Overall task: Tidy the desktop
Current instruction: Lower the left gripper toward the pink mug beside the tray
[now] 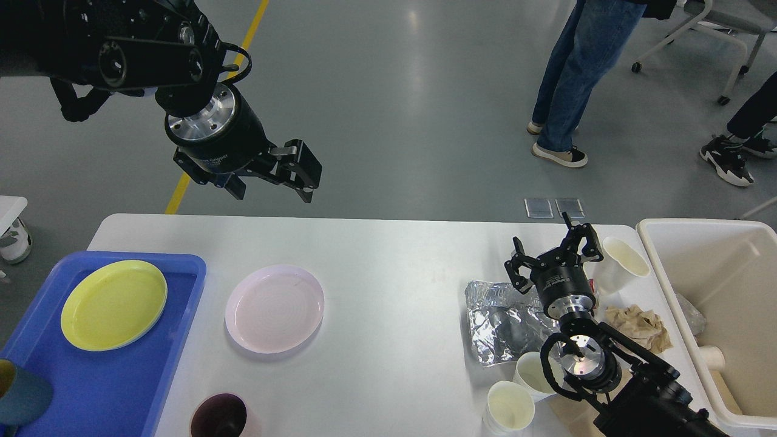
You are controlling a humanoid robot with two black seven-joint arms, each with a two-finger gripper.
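The white desktop (394, 255) carries a pink plate (274, 308), crumpled foil (498, 325), a brown paper wad (637, 325), three white paper cups (624, 260) (510, 408) (529, 371) and a dark maroon cup (218, 416). A yellow plate (113, 303) lies in the blue tray (127, 388). My left gripper (308, 181) hangs open and empty, high over the table's far edge, behind the pink plate. My right gripper (549, 254) is open and empty just above the foil's far edge, beside the tipped cup.
A deep white bin (661, 273) with some trash stands at the right end. A teal cup (21, 394) sits in the tray's near corner. A person's legs (576, 79) stand on the floor beyond the table, with a chair and another person's feet further right.
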